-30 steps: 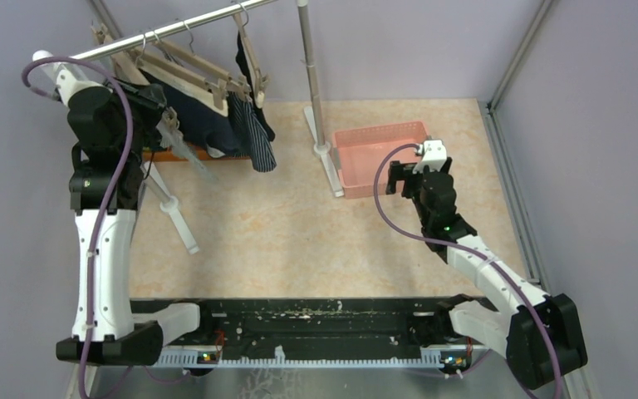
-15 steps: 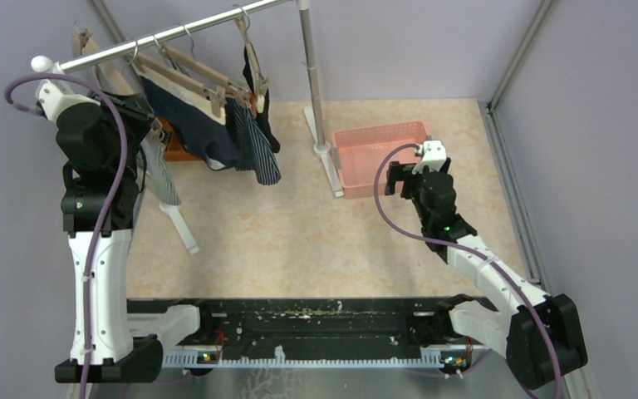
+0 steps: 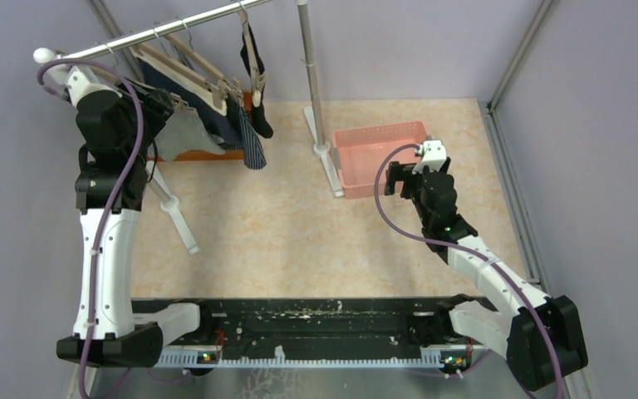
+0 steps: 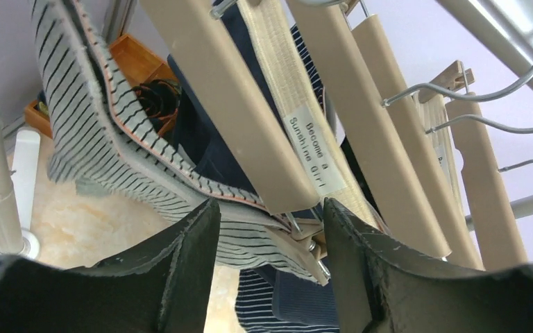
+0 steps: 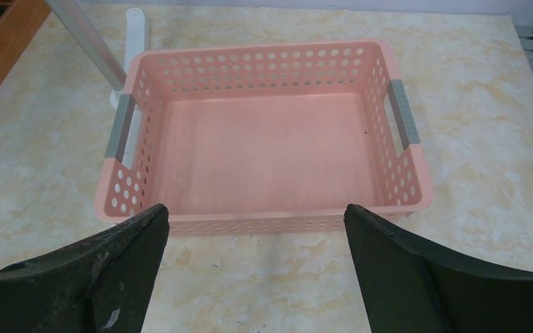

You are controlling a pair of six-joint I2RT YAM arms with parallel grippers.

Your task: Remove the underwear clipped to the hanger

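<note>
In the top view a rail [image 3: 174, 26] crossed the upper left of the frame; hangers [image 3: 181, 68] hung under it with underwear [image 3: 184, 137] clipped below. A box [image 3: 216, 155] lay beneath them on the table [image 3: 299, 233]. Right of the upright pole [image 3: 307, 58], just right of centre, sat a basket [image 3: 380, 127].

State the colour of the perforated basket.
The basket is salmon pink with grey handles, best seen in the right wrist view.

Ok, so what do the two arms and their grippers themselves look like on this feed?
The left arm and right arm alternate white shells with black joint blocks, on black bases. A purple cable loops along each. The left gripper and right gripper each have two broad matt-black fingers with scuffed, chipped edges. A white block sits at the right wrist.
</note>
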